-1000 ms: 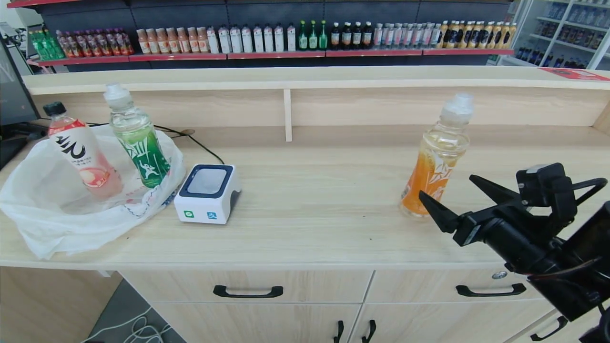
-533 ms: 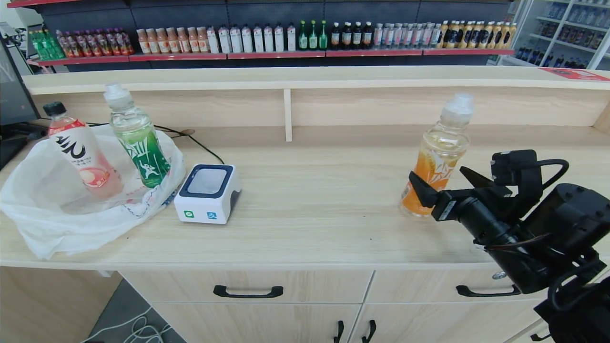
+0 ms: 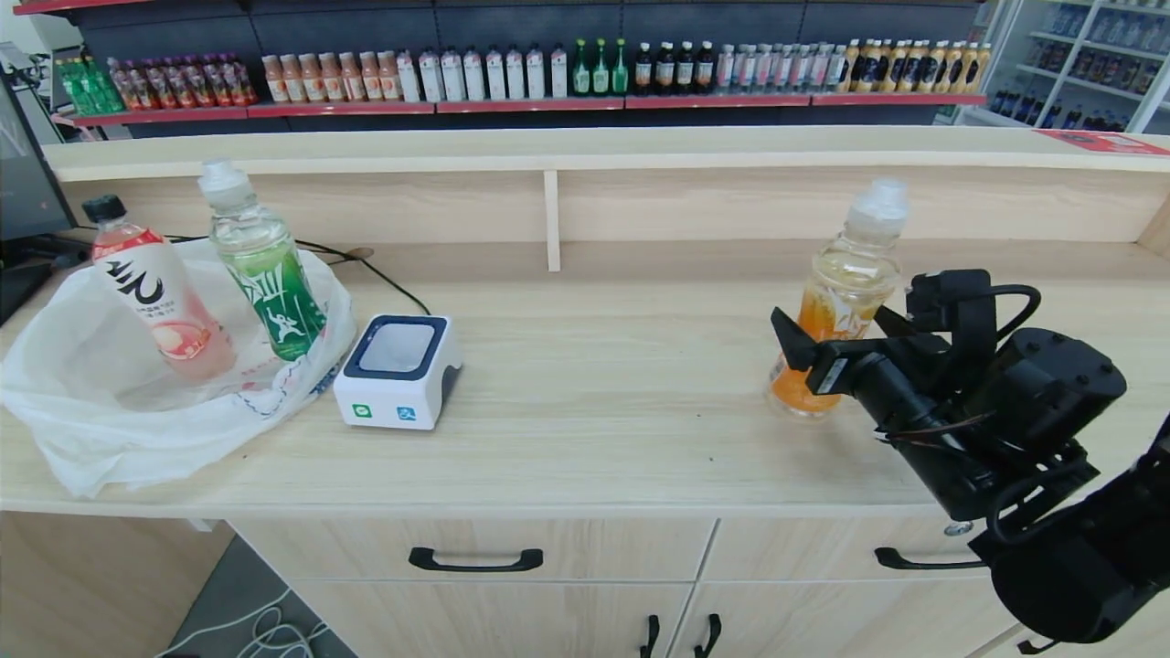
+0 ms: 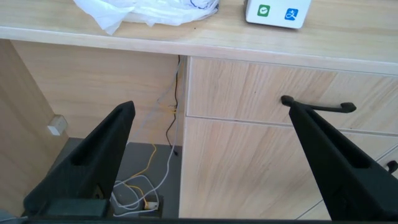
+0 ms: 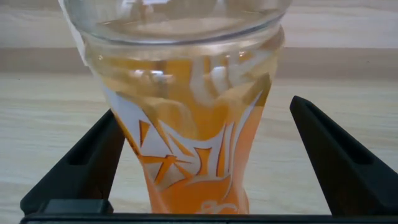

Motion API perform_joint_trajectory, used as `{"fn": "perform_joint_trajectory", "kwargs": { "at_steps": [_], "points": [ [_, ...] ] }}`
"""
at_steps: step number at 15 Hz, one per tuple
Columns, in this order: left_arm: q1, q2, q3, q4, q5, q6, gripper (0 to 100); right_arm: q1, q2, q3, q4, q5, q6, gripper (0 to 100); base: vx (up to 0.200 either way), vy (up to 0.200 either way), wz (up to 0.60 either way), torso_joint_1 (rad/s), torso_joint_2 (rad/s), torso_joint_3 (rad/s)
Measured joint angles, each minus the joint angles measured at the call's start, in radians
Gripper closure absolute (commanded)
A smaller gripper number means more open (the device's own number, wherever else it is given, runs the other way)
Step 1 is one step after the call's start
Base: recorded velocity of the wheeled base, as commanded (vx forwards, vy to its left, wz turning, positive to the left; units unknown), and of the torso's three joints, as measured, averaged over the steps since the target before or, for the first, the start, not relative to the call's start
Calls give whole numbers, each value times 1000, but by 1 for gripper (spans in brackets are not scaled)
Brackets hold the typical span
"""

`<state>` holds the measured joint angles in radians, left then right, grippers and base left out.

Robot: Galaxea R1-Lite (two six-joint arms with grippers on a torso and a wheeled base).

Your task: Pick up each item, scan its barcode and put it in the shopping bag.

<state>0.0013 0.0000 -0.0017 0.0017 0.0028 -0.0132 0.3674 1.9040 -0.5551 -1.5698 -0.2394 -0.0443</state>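
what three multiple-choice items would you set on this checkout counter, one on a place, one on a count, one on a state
1. Where is the scanner?
A. on the counter, between the shopping bag and the orange bottle
B. inside the bag
C. on the raised ledge

2. How many bottles stand in the shopping bag?
A. one
B. two
C. four

3. How is the right hand?
A. shut on the orange bottle
B. open, a finger on each side of the orange bottle
C. shut above the scanner

Key:
1 A, the scanner sits beside the bag, with the orange bottle farther to the right.
2 B, a pink bottle and a green bottle stand in it.
3 B, the right wrist view shows both fingers clear of the bottle's sides.
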Motion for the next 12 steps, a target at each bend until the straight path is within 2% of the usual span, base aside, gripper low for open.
{"fn": "perform_joint_trajectory", "kwargs": {
  "at_steps": [4, 10, 11, 12],
  "points": [
    [0, 0, 0, 0, 0, 0, 0, -12, 55, -77, 0, 0, -21, 0, 0, 0, 0, 0, 0, 0],
    [0, 0, 0, 0, 0, 0, 0, -12, 74, -86, 0, 0, -19, 0, 0, 0, 0, 0, 0, 0],
    [0, 0, 0, 0, 0, 0, 0, -13, 75, -86, 0, 0, -20, 100, 0, 0, 0, 0, 0, 0],
    [0, 0, 0, 0, 0, 0, 0, -13, 76, -87, 0, 1, -20, 100, 0, 0, 0, 0, 0, 0]
  ]
}}
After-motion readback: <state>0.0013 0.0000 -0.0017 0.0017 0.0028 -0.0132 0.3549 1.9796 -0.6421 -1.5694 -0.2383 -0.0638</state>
